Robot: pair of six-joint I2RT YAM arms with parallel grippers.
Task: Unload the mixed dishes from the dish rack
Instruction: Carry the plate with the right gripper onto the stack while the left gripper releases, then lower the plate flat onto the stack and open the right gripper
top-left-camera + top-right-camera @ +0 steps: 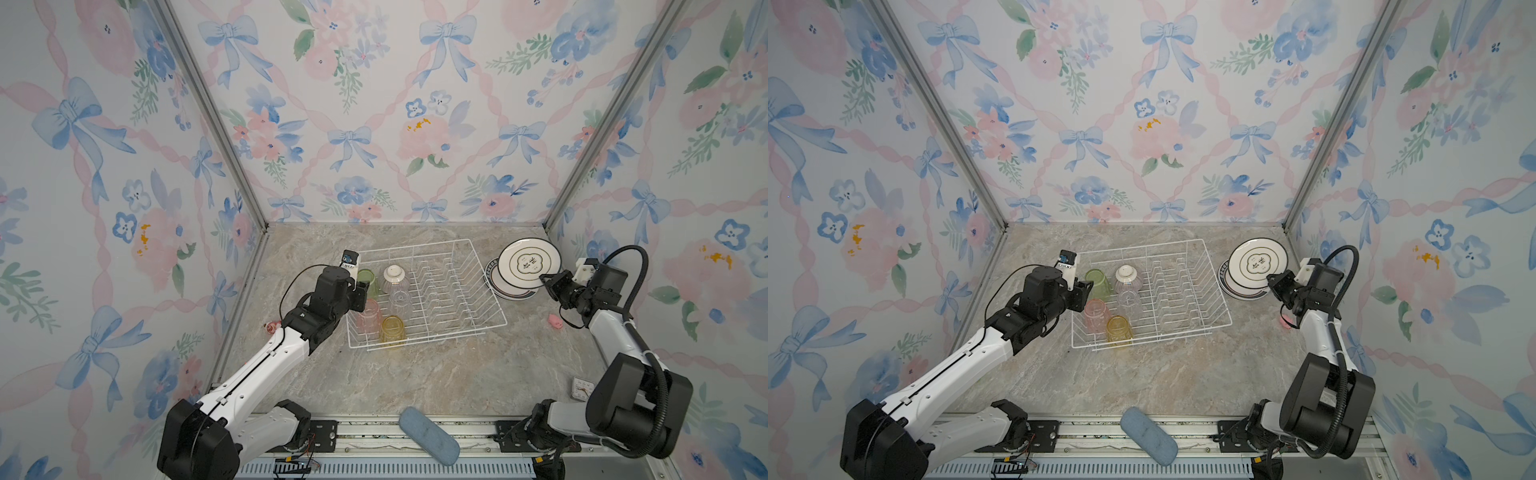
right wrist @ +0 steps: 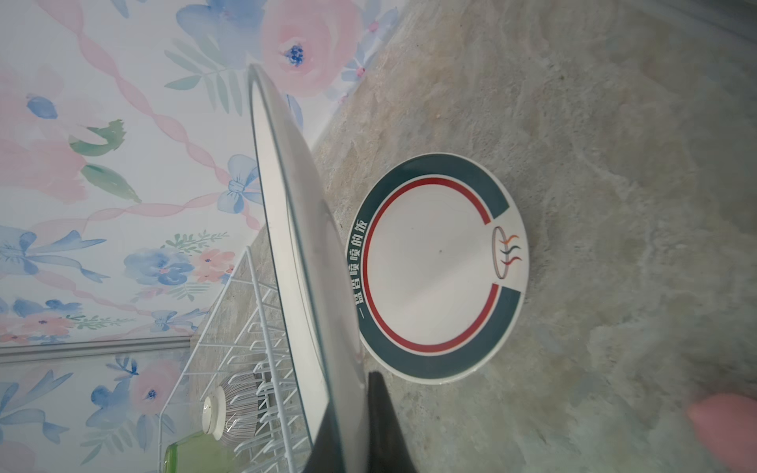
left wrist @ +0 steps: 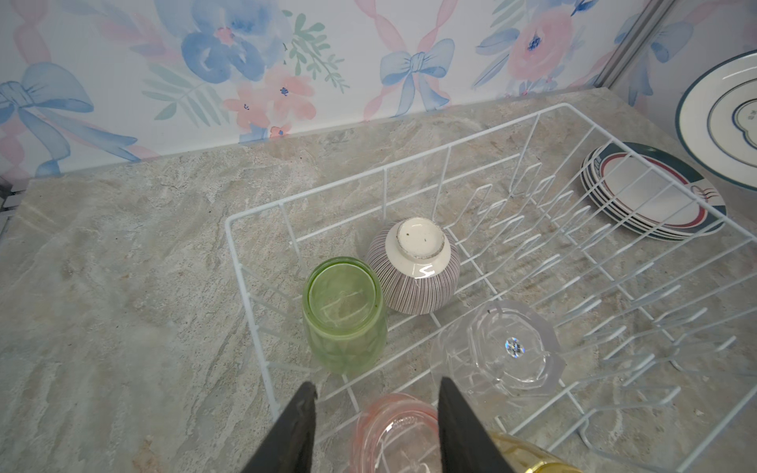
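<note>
plate point(image 1: 528, 262) | tilted above stack point(image 1: 500, 293), printed face toward dish rack point(image 1: 432, 333) | right pincer point(image 1: 546, 278) clenched on rim; left pincer point(image 3: 375, 387) spread

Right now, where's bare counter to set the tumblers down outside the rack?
Bare: countertop between the dish rack and the blue pad. Crowded right of the rack: plate stack, the plate in the right end effector, small pink toy.
</note>
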